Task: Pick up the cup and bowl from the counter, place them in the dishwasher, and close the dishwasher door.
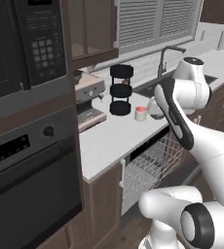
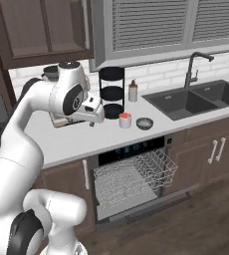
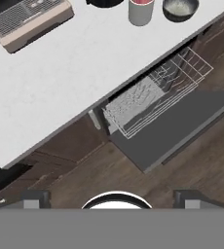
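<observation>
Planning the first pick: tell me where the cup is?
The cup stands on the counter, between the black rack and the bowl.

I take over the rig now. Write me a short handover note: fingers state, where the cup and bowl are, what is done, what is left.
Gripper: fingers open, holding nothing, up above the counter edge and the floor in front of it.
Cup: upright on the counter, beside the black three-tier rack.
Bowl: on the counter next to the cup, on the sink side.
Dishwasher: the door is down and the white wire rack is pulled out.
Done: nothing placed yet.
Left: pick up the cup and the bowl, put both in the rack, close the door.
</observation>
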### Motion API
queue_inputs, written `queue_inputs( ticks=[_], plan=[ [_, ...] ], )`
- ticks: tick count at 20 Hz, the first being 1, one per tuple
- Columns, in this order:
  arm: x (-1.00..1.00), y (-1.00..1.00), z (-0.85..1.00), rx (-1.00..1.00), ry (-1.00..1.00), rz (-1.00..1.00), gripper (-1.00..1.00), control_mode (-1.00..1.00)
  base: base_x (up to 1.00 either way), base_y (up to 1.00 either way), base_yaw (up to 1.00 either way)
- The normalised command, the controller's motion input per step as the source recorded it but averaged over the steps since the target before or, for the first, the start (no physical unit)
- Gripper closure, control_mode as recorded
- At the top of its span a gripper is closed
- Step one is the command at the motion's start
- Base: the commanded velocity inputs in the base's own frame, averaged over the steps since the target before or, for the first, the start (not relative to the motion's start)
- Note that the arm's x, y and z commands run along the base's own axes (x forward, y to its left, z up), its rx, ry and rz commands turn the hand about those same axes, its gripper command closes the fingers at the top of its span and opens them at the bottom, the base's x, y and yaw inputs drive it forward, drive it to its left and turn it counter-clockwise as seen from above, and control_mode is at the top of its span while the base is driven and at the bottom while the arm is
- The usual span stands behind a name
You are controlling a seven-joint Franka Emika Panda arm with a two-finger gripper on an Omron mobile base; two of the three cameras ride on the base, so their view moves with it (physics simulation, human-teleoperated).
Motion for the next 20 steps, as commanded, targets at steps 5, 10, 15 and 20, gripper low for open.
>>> queue_inputs(
  ticks=[5, 10, 15, 20],
  plan=[
    [0.0, 0.0, 0.0, 0.0, 0.0, 0.0, -1.0, 1.0, 0.38, 0.38, -0.18],
    [0.0, 0.0, 0.0, 0.0, 0.0, 0.0, -1.0, 1.0, -0.01, 0.05, -0.04],
    [0.0, 0.0, 0.0, 0.0, 0.0, 0.0, -1.0, 1.0, -0.21, 0.0, -0.06],
    [0.0, 0.0, 0.0, 0.0, 0.0, 0.0, -1.0, 1.0, -0.2, 0.0, -0.11]
  ],
)
